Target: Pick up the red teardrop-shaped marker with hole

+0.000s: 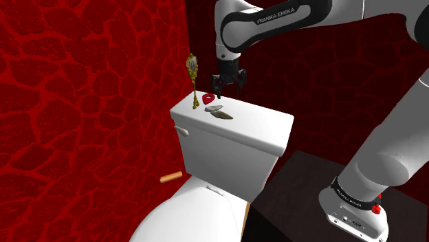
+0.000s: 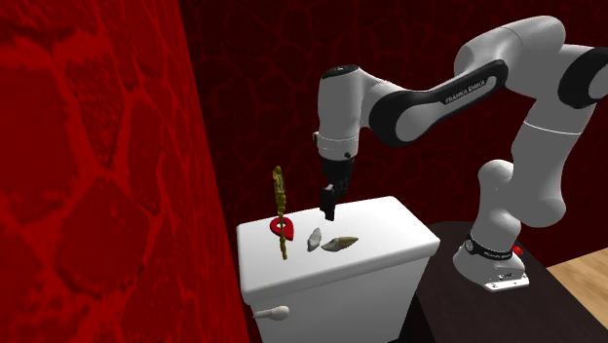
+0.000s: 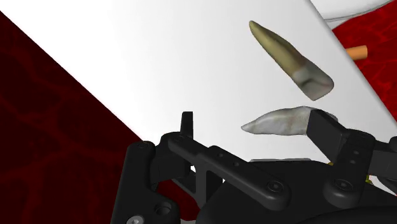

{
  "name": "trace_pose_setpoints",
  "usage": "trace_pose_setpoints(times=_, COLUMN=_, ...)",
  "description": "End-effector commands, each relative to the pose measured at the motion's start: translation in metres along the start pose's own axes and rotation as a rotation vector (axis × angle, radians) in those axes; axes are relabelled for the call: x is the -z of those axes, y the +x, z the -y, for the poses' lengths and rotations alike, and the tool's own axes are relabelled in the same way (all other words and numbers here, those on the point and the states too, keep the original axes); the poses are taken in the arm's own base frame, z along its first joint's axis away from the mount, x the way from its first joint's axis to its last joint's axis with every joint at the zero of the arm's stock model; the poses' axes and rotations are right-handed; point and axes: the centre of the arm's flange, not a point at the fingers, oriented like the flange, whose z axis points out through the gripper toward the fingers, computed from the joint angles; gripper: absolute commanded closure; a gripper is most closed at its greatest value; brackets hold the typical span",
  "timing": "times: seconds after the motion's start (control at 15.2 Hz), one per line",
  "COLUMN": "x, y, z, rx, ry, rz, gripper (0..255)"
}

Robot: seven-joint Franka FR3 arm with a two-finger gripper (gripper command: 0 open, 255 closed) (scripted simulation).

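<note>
The red teardrop-shaped marker (image 1: 206, 100) lies flat on the white toilet tank lid (image 1: 265, 129), near the lid's end at the shoulder view's left. In the second exterior view the marker (image 2: 281, 229) sits toward the back of the lid (image 2: 331, 278). A gold ornate piece with an oval head (image 1: 193, 74) stands upright right at the marker; seen from the second exterior view, its thin stem (image 2: 281, 207) crosses the red shape, and I cannot tell whether it passes through the hole. Just beside the marker lies a pale grey pointed piece (image 1: 214, 108), and next to that an olive-brown pointed piece (image 1: 224, 115); both rest on the lid

The gripper (image 1: 229, 86) hangs above the lid, a little toward the shoulder view's right of the marker, touching nothing. Its fingers stand apart and grasp nothing. In the wrist view the gripper (image 3: 254, 126) looks down on the pale grey piece (image 3: 280, 121), which lies below the gap between the fingers, with the olive-brown piece (image 3: 294, 60) beyond it

Below the lid the flush handle (image 1: 181, 129) sticks out of the tank, and an orange cylinder (image 1: 170, 177) shows lower down against the red cracked-pattern wall (image 1: 82, 103)
</note>
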Motion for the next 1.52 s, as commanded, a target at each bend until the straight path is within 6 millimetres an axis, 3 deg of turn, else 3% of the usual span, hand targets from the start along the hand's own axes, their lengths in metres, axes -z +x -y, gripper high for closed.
trace_pose_setpoints(times=0.0, x=-0.010, y=0.021, z=0.014, rx=-0.058, ry=0.010, rz=-0.003, gripper=0)
trace_pose_setpoints(times=0.59, x=-0.033, y=0.125, z=0.049, rx=-0.302, ry=0.050, rz=-0.016, gripper=0)
trace_pose_setpoints(times=1.19, x=-0.073, y=0.127, z=0.051, rx=-0.302, ry=0.050, rz=-0.016, gripper=0)
trace_pose_setpoints(times=1.25, x=-0.073, y=0.127, z=0.051, rx=-0.302, ry=0.050, rz=-0.016, gripper=255)
trace_pose_setpoints(times=1.45, x=-0.073, y=0.127, z=0.052, rx=-0.302, ry=0.050, rz=-0.016, gripper=255)
